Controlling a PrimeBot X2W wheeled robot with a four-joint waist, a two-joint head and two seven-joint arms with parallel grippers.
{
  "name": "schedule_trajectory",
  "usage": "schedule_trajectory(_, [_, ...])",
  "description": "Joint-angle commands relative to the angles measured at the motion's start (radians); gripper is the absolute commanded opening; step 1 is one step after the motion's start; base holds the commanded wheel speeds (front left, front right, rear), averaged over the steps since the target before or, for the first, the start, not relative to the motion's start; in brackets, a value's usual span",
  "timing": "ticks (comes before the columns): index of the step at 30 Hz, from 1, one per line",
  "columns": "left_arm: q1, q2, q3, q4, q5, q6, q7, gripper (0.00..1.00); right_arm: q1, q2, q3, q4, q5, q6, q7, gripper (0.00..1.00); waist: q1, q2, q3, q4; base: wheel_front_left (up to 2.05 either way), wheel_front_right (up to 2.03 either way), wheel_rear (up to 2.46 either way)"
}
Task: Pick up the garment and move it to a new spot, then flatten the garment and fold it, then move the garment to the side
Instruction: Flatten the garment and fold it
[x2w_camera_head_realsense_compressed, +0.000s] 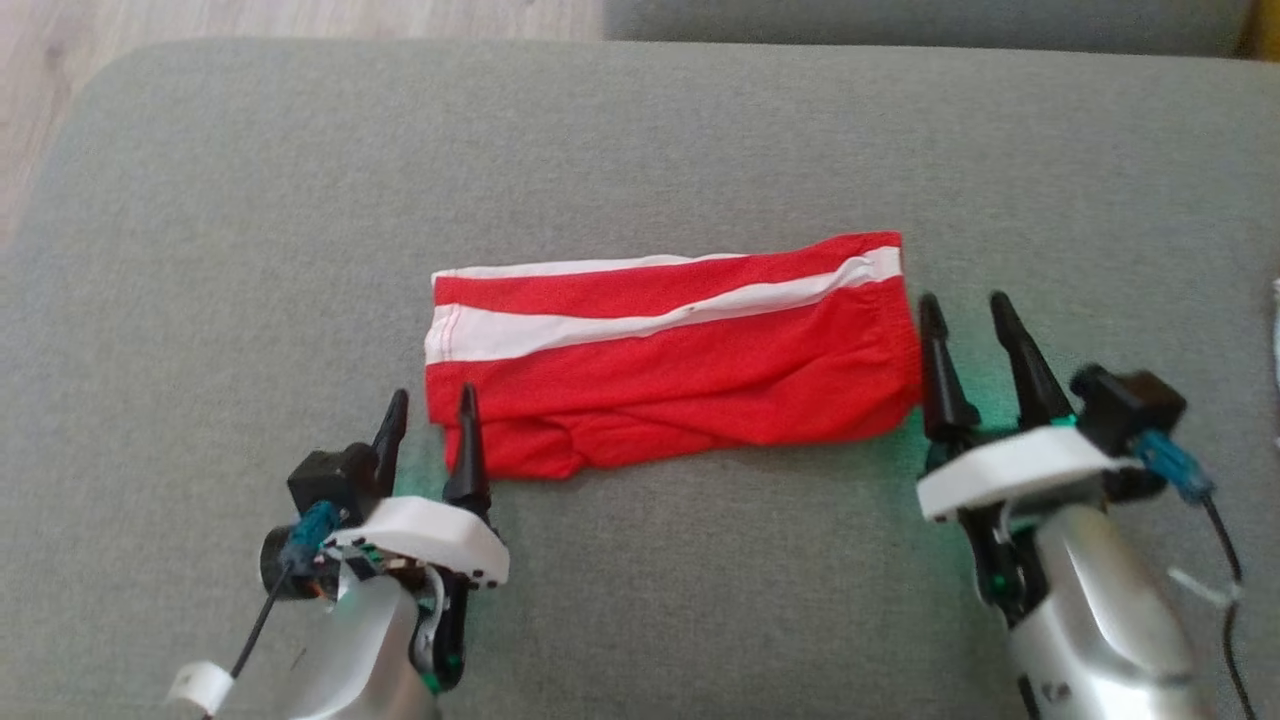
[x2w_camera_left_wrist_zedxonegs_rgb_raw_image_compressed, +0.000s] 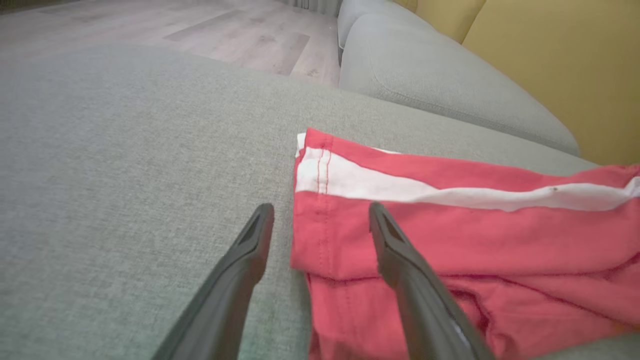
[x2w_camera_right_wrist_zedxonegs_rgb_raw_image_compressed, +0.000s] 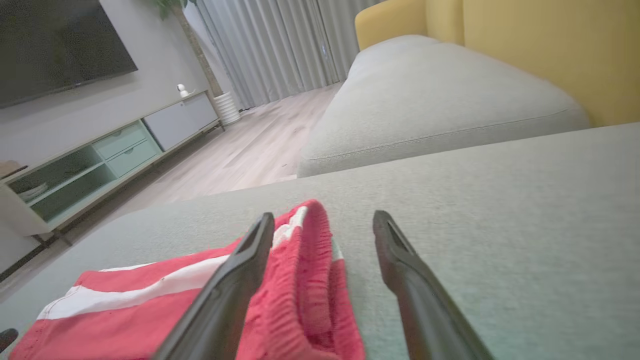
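Red garment (x2w_camera_head_realsense_compressed: 660, 360) with white stripes lies folded flat mid-way across the grey sofa cushion (x2w_camera_head_realsense_compressed: 700, 150). Left gripper (x2w_camera_head_realsense_compressed: 433, 395) sits at its near-left corner, fingers spread either side of the hem, maybe brushing the cloth, hard to tell. Right gripper (x2w_camera_head_realsense_compressed: 965, 300) is just beside the waistband end, fingers apart, holding nothing.

Grey seat cushion (x2w_camera_head_realsense_compressed: 640, 130): flat, woven fabric. Second grey cushion (x2w_camera_right_wrist_zedxonegs_rgb_raw_image_compressed: 440, 100): set beside it, separated by a gap. Yellow backrest (x2w_camera_right_wrist_zedxonegs_rgb_raw_image_compressed: 550, 50): behind the second cushion. Wood-plank floor (x2w_camera_right_wrist_zedxonegs_rgb_raw_image_compressed: 250, 155): borders both cushions. Far wall: dark screen (x2w_camera_right_wrist_zedxonegs_rgb_raw_image_compressed: 55, 45) above a low cabinet (x2w_camera_right_wrist_zedxonegs_rgb_raw_image_compressed: 100, 155) with open shelves; grey curtains (x2w_camera_right_wrist_zedxonegs_rgb_raw_image_compressed: 280, 45) hang to the floor.
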Motion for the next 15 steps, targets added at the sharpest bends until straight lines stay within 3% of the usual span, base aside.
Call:
schedule_trajectory(1, [0.007, 0.019, 0.02, -0.068, 0.011, 0.01, -0.009, 1.0, -0.071, 0.005, 0.045, 0.004, 0.002, 0.007, -0.01, 1.0, 0.0001, 0.0, 0.021, 0.023, 0.0, 0.0, 0.0])
schedule_trajectory(13, [0.049, 0.019, -0.031, -0.161, 0.004, 0.022, -0.009, 1.0, -0.177, 0.005, -0.014, 0.329, -0.054, 0.007, 0.04, 1.0, 0.0001, 0.0, 0.08, 0.105, 0.0, 0.0, 0.0])
schedule_trajectory(14, [0.051, 0.019, -0.031, -0.164, 0.008, 0.021, -0.009, 1.0, -0.177, 0.005, -0.013, 0.348, -0.047, 0.007, 0.04, 0.96, 0.0001, 0.0, 0.082, 0.106, 0.0, 0.0, 0.0])
schedule_trajectory(15, [0.054, 0.019, -0.03, -0.165, 0.01, 0.021, -0.009, 1.0, -0.175, 0.005, -0.012, 0.363, -0.03, 0.007, 0.039, 0.49, 0.0001, 0.0, 0.084, 0.107, 0.0, 0.0, 0.0])
